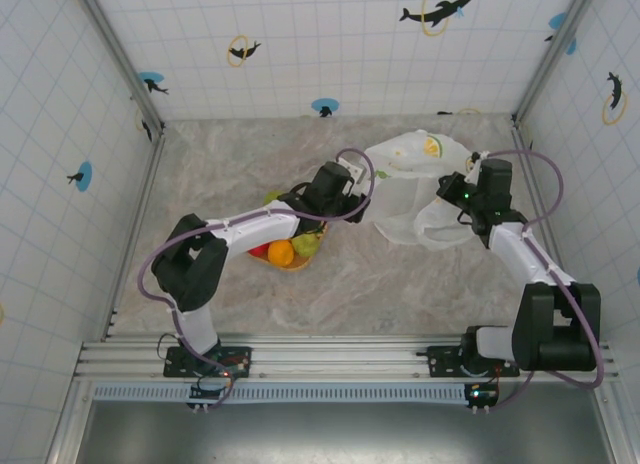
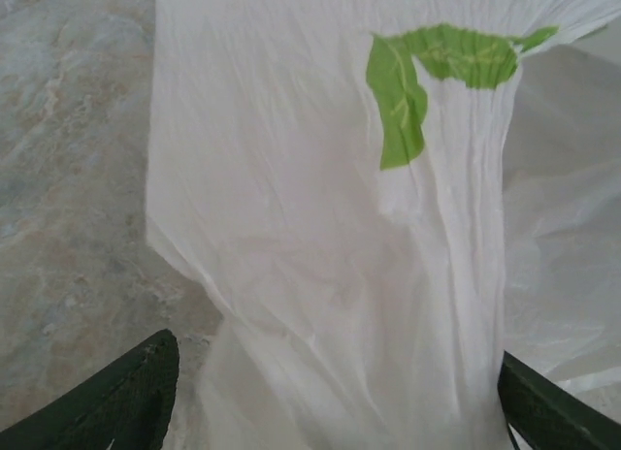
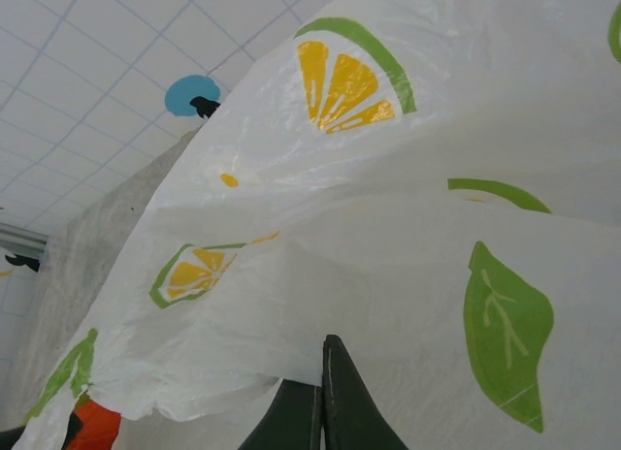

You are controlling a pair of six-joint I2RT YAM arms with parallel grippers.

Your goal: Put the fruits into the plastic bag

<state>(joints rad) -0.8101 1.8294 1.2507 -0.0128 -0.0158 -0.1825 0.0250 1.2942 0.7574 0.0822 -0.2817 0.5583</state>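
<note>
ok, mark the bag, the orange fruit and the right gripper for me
bag (image 1: 405, 199): top view, plain white middle of its body.
orange fruit (image 1: 281, 252): top view, centre of its upper side.
right gripper (image 3: 324, 368): right wrist view, seam between the shut fingertips.

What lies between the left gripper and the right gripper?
The bag, in the top view. The left wrist view shows a fold of it between the left gripper's open fingers; the right gripper is shut on its edge.

Lab test cell: aluminium frame (image 1: 118, 54), gridded walls (image 1: 330, 54), dolphin stickers (image 1: 436, 10)
</note>
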